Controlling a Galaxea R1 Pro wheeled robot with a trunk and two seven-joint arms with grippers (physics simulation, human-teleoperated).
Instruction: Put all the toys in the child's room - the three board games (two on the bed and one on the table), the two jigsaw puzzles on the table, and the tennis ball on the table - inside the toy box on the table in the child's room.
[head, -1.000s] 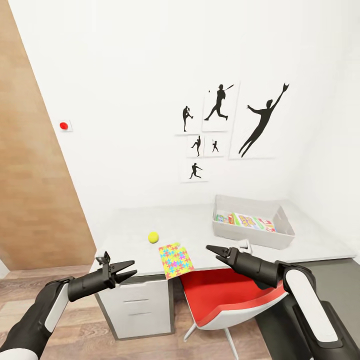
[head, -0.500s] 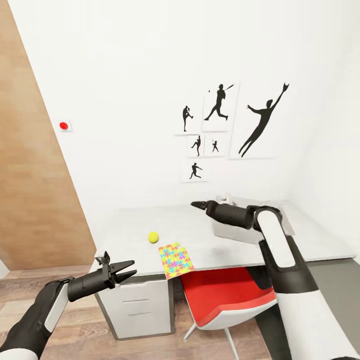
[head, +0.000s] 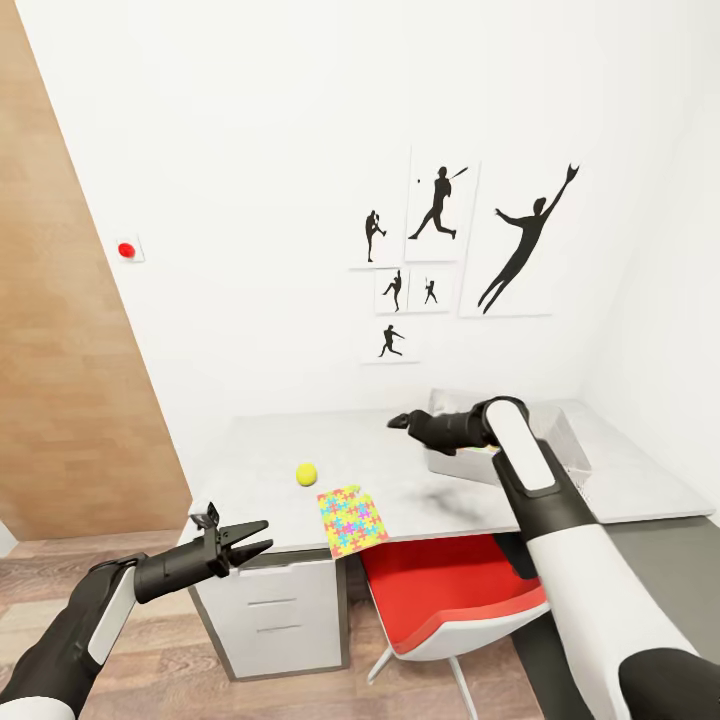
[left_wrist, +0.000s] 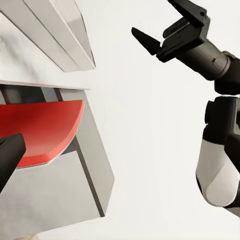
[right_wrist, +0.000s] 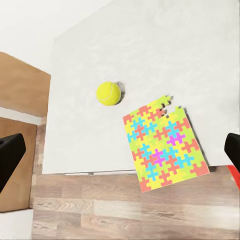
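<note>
Two toys remained outside the toy box (head: 570, 448), one jigsaw puzzle (head: 351, 520) overhanging the tabletop (head: 400, 470) edge beside the tennis ball (head: 306, 474), while both empty tools, left tool (head: 258, 538) and right tool (head: 397, 421), stood spread, its contents apparently hidden.

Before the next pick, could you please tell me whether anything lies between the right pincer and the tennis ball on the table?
Nothing visible does. The right pincer hangs open above the table, and bare grey tabletop runs from under it to the tennis ball. The jigsaw puzzle lies apart from the ball, at the table's front edge.
</note>
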